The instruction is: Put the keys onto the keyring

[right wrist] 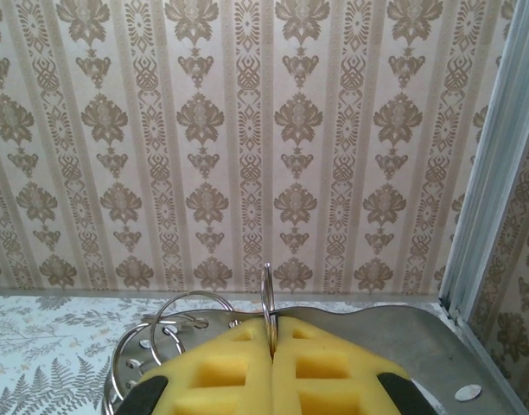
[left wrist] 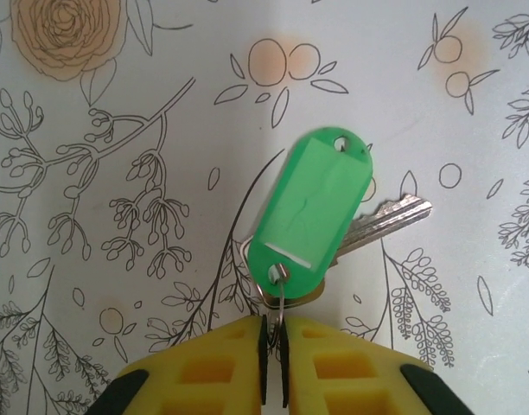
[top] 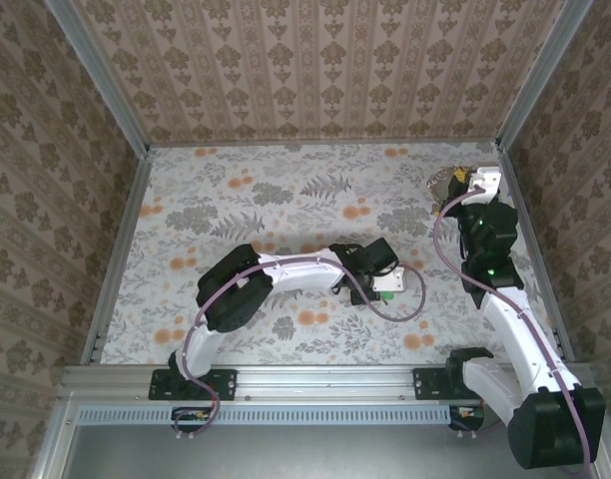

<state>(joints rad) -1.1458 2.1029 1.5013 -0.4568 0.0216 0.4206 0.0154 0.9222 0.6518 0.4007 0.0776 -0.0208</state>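
A silver key [left wrist: 390,216] with a green tag [left wrist: 315,210] lies flat on the flowered table. Its small split ring [left wrist: 277,303] runs down between the yellow pads [left wrist: 221,363] of my left gripper [left wrist: 273,333], which is still part open around it. From above, that gripper [top: 383,282] sits mid-table with the green tag [top: 387,283] at its tip. My right gripper [right wrist: 271,341] is shut on the keyring [right wrist: 266,294], a thin metal ring seen edge-on and sticking up from between the pads. It holds up a metal plate [right wrist: 437,346] at the far right corner [top: 465,182].
More metal rings [right wrist: 182,316] run through holes in the plate, left of my right fingers. The plate is held clear of the right wall post. Patterned walls close in the table on three sides. A purple cable [top: 410,304] loops beside the left gripper.
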